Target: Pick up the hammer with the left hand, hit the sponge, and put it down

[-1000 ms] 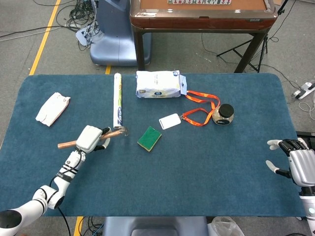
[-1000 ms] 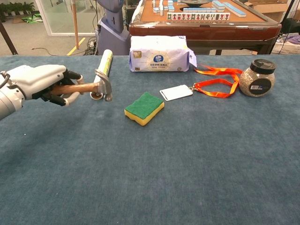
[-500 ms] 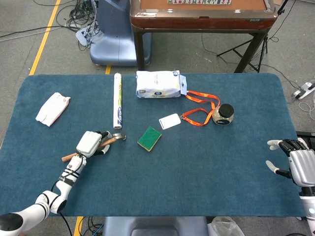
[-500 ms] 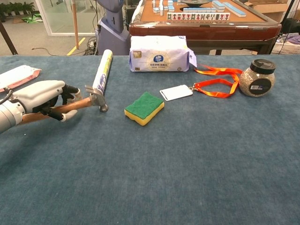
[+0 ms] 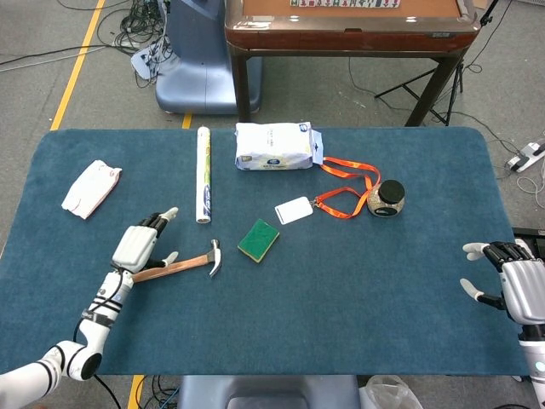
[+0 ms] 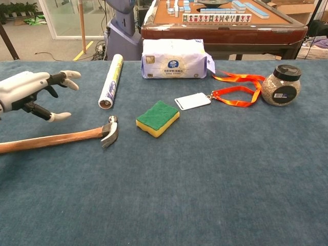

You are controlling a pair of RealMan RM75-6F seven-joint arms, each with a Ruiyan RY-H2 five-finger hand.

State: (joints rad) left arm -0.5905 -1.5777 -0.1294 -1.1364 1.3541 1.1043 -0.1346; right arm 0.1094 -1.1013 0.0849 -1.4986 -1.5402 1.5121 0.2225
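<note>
The hammer (image 5: 179,267) (image 6: 61,137), with a wooden handle and a steel head, lies flat on the blue table, its head pointing toward the sponge. My left hand (image 5: 139,245) (image 6: 28,89) hovers just above the handle with fingers spread, holding nothing. The green and yellow sponge (image 5: 258,240) (image 6: 158,118) rests a short way right of the hammer head. At the table's right edge my right hand (image 5: 509,285) stays with fingers apart and empty; the chest view does not show it.
A rolled white tube (image 5: 203,173) (image 6: 109,81) lies behind the hammer. A tissue pack (image 5: 274,146) (image 6: 174,58), a badge on an orange lanyard (image 5: 295,210) (image 6: 192,101) and a small jar (image 5: 390,198) (image 6: 280,85) stand further back. A white packet (image 5: 91,187) is far left.
My left hand lowered the hammer to the table and let it go. Its fingers have spread and lifted off the handle. The right hand has not moved.
</note>
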